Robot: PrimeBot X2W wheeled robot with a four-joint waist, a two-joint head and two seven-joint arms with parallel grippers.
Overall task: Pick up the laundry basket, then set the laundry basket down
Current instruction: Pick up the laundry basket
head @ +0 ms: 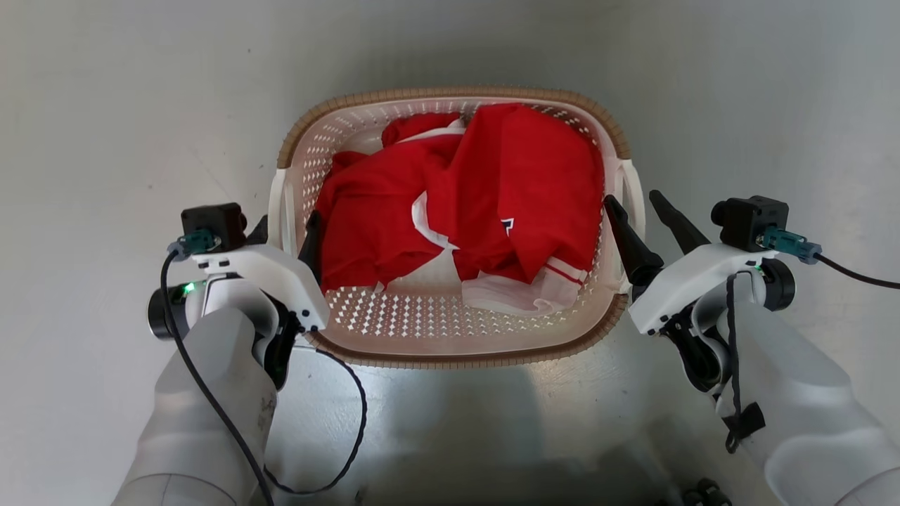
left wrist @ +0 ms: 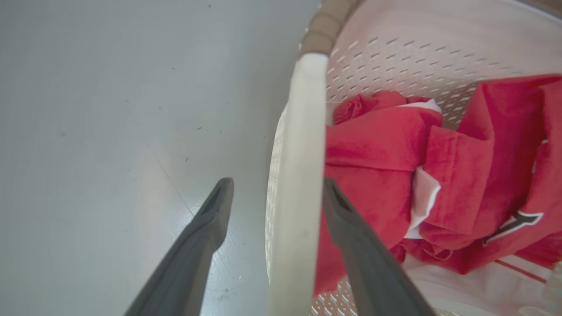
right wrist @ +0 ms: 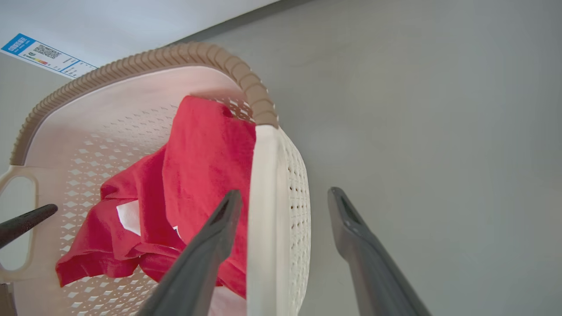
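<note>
The left gripper (left wrist: 277, 184) and the right gripper (right wrist: 285, 193) both stand wide open, each astride a white side handle (left wrist: 303, 153) of the laundry basket (head: 450, 93), which sits on the grey floor (head: 105, 140) between the arms. It seems stiff and light, and is best held by both handles. Only the red clothes (head: 492, 190) inside, lying close to the inner jaws, could get pinched.

Bright, even light, soft glare on the floor (head: 492, 393), wrist views edge-warped.
</note>
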